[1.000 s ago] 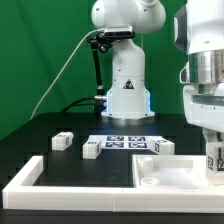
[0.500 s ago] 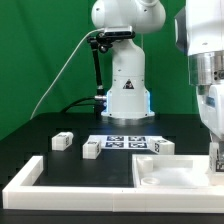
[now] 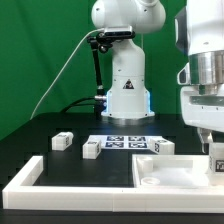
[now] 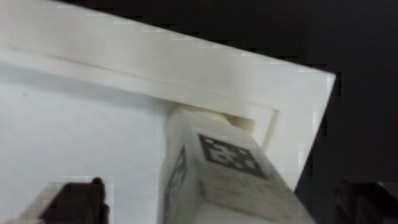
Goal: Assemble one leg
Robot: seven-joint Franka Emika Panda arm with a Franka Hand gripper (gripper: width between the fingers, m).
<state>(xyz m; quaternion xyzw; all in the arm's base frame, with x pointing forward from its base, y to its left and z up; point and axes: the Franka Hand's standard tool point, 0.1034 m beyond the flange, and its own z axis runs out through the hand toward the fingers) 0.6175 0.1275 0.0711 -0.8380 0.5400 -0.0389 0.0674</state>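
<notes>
Green backdrop, black table. Your leg (image 4: pixel 221 160), a stubby white tagged block, looks light, rigid and smooth; take it by its flat sides. It stands upright between your gripper's (image 4: pixel 210 200) wide-spread fingers (image 4: pixel 75 198), at the corner of the large white panel (image 4: pixel 107 110), at the exterior view's right. Whether they touch it, you cannot tell.
</notes>
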